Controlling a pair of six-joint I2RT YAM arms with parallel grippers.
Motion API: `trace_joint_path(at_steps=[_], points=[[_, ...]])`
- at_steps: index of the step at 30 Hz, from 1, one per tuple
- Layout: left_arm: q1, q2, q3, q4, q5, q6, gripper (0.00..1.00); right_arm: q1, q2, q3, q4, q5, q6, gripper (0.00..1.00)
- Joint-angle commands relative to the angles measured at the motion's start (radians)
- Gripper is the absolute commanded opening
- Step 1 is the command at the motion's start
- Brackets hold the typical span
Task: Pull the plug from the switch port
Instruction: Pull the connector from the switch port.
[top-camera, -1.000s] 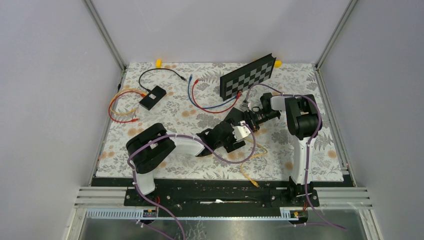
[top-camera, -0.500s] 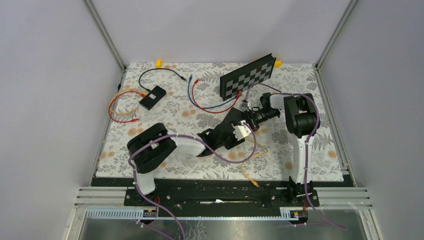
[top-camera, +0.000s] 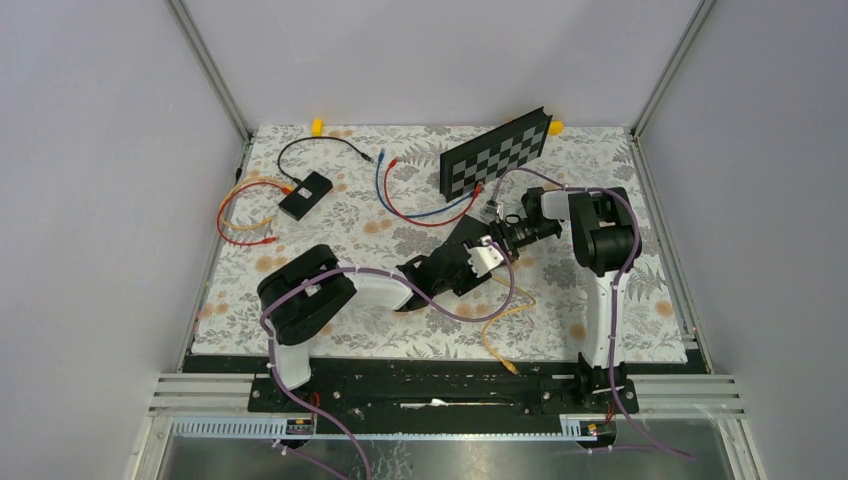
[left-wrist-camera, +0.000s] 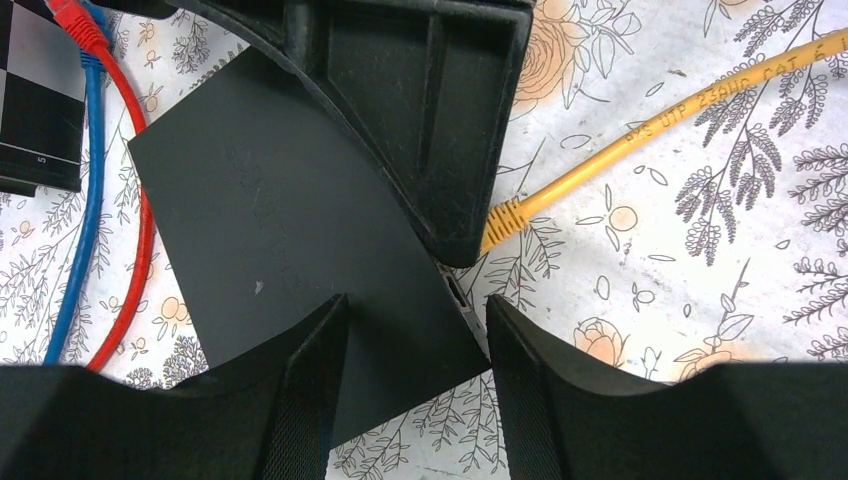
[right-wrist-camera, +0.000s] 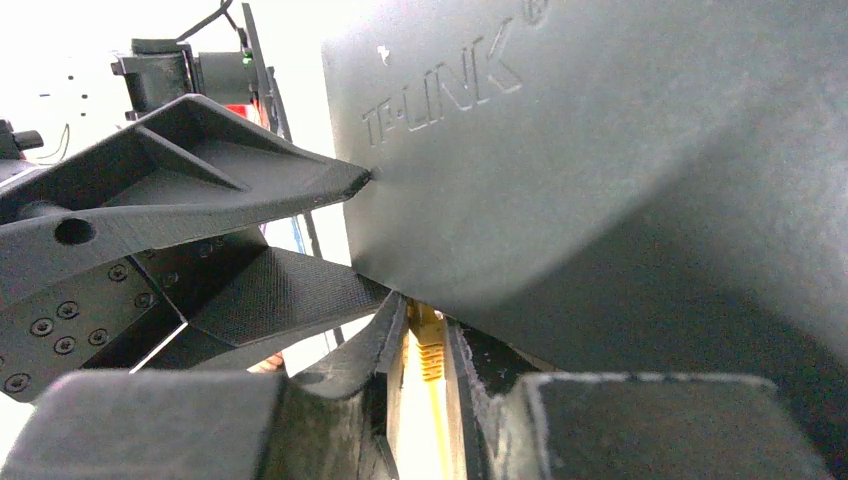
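From my remote station I saw the switch (left-wrist-camera: 270, 230) near the middle of the floral desk (top-camera: 620, 290). It was a flat, matte dark-grey box, lying turned at an angle. In the right wrist view a brand name showed embossed on its broad face.

The left end effector (left-wrist-camera: 415, 350) was partly open at the switch. One corner of the box lay in the gap between its two black fingers (left-wrist-camera: 310, 390), and one finger was over the broad face.

The right end effector (right-wrist-camera: 425, 340) reached in from the opposite side, clamped tight on the yellow plug (right-wrist-camera: 428, 352) at the edge of the switch. The ribbed yellow boot showed in the narrow slot between the fingers, running up to the case. The fingers hid the plug's tip, so I could not tell how deep it sat in the port.

The yellow cable (left-wrist-camera: 640, 130) trailed away from that edge across the desk, with small print along its jacket. A red cable (left-wrist-camera: 142, 230) and a blue cable (left-wrist-camera: 88, 200) lay just beside the far side of the switch.
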Motion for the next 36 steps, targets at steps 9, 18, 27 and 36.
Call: trace_joint_path(at_steps=[9,18,27,36], points=[[0.009,0.043,0.009,-0.094,0.044,-0.069,0.55,0.026,0.016,-0.025,-0.007,0.031,0.083,0.00],[0.028,0.035,0.007,-0.097,0.076,-0.088,0.55,0.010,-0.013,-0.021,-0.005,0.113,0.048,0.00],[0.045,0.027,0.000,-0.084,0.117,-0.117,0.55,0.000,0.012,-0.014,-0.026,0.064,0.049,0.00],[0.050,0.012,-0.013,-0.088,0.110,-0.066,0.69,-0.007,0.024,0.007,-0.060,0.073,0.016,0.00]])
